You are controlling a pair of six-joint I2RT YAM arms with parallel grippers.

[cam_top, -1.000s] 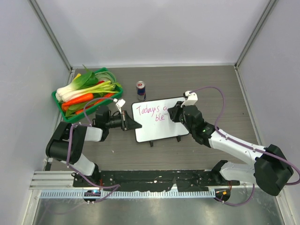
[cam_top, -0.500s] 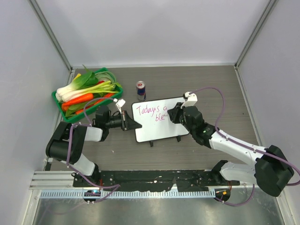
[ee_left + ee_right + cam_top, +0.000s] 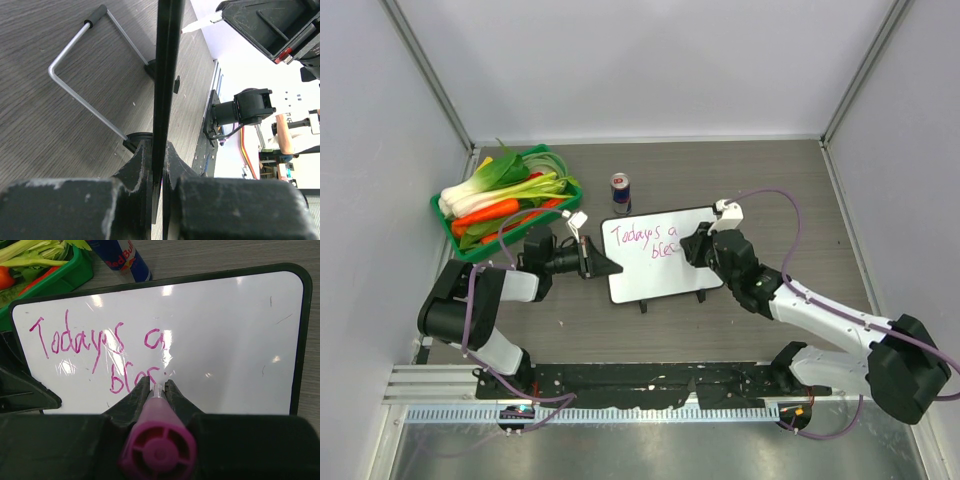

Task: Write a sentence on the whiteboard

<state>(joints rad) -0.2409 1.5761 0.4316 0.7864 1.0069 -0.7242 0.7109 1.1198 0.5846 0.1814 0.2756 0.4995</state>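
In the top view, the whiteboard (image 3: 665, 282) is seen at the middle of the bench, with the sentence (image 3: 645, 240) laid over its left half: "Today's a" above and the first letters of a second line below. The left gripper (image 3: 605, 266) is applied to the board's left edge, and the right gripper (image 3: 692, 247) is poised over the board's middle. A drinks can (image 3: 620, 192) stands just beyond the board's far-left corner, and a green basket (image 3: 451, 228) of vegetables lies toward the far-left corner of the bench. In the left wrist view, the fingers are drawn almost fully together and clamped on the board's thin dark rim (image 3: 165, 75), beside a wire foot (image 3: 85, 85). In the right wrist view, the fingers are clenched round a pink marker (image 3: 157, 455), whose tip is set just right of the last stroke; actual contact cannot be confirmed. The second line is judged unfinished. For this step, light, even pressure is advised — enough for an unbroken mark, not enough to shove the board against the left clamp. Each new letter should be aligned with the baseline already drawn.
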